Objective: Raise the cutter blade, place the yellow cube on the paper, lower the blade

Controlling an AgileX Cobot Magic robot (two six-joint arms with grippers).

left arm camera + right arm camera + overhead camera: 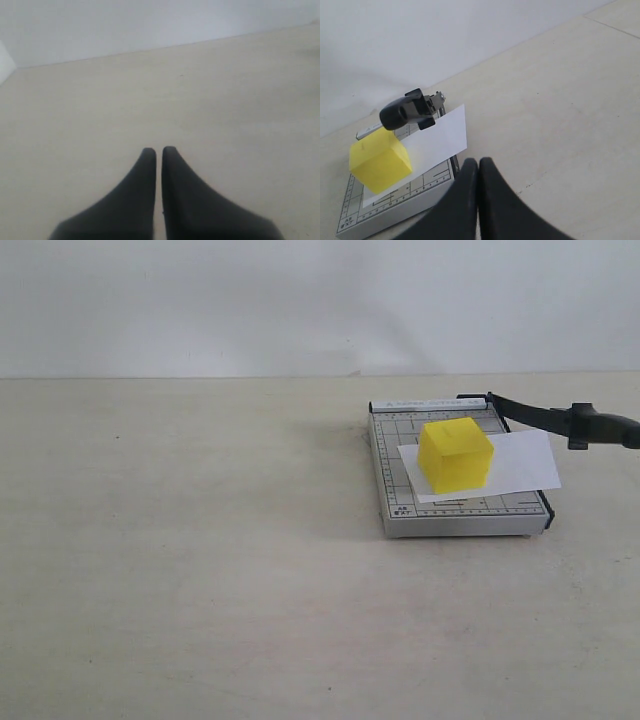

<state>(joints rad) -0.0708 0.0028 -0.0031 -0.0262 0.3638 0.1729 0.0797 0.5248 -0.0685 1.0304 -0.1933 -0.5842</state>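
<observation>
Grey board (392,495): lying ahead of my right hand (478,165). Paper (525,465): lying across it. Cutter blade (540,417): standing raised. Yellow cube (455,453): sitting on the paper. Right hand and left hand (159,152): showing pinched together, empty. I am judging lowering next, opening onto the blade's handle.

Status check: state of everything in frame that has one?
cutter blade: raised, neither gripper holding it.
yellow cube: resting on the paper.
paper: flat on grey board, overhanging its blade-side edge.
left gripper: shut, empty.
right gripper: shut, empty.
</observation>
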